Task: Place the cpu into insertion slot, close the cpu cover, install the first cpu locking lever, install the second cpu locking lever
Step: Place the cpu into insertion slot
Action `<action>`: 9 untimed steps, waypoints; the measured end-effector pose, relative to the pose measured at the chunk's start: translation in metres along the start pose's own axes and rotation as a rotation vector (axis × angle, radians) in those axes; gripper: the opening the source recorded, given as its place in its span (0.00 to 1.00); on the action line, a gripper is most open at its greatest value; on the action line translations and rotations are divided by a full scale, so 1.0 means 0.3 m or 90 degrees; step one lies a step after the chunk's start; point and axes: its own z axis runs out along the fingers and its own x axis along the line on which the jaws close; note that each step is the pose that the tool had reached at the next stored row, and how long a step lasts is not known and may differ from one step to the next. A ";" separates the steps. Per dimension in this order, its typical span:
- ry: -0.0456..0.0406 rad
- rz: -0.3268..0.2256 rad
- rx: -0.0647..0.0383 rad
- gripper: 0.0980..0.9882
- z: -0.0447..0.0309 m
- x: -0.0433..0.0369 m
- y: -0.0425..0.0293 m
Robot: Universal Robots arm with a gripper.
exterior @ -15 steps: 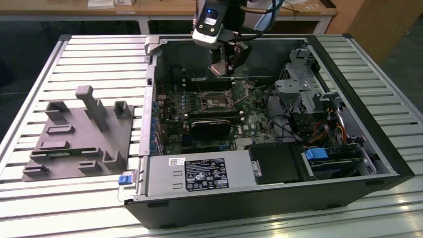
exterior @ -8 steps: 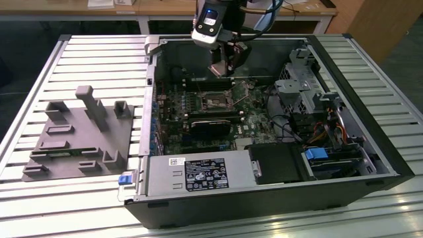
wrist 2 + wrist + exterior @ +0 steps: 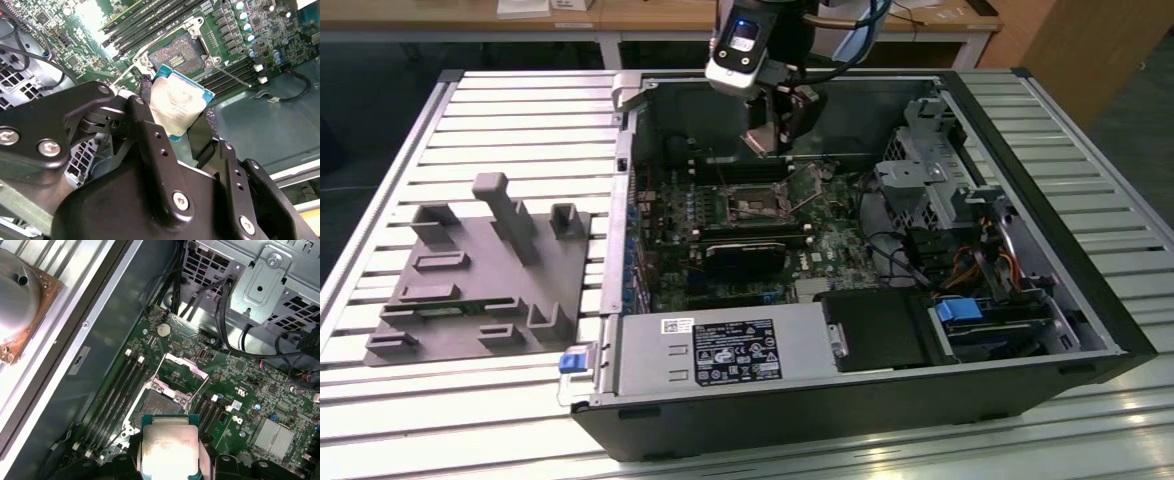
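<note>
My gripper (image 3: 781,140) hangs inside the open computer case, shut on the cpu (image 3: 177,102), a flat square chip with a silver-grey face and green edge. The fingers clamp two opposite edges of the cpu (image 3: 167,447). It is held tilted in the air, apart from the board, a little above and beside the insertion slot (image 3: 160,405). The slot (image 3: 177,57) lies bare, its dark contact field showing inside a silvery rim. The cpu cover (image 3: 187,365) stands swung up on the slot's right side. A thin lever rod (image 3: 230,76) sticks out beside the slot (image 3: 754,207).
Long black memory slots (image 3: 117,395) flank the socket. A black block (image 3: 744,262) sits on the board in front of it. The power supply (image 3: 720,355), a drive cage (image 3: 921,180) and cables (image 3: 974,265) crowd the case. A grey fixture (image 3: 480,270) lies on the exterior view's left.
</note>
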 end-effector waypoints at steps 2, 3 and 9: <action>-0.0002 0.003 0.000 0.49 0.000 0.000 0.000; -0.0003 0.004 0.000 0.49 0.001 0.000 0.000; -0.0009 0.010 0.000 0.49 0.002 0.000 0.000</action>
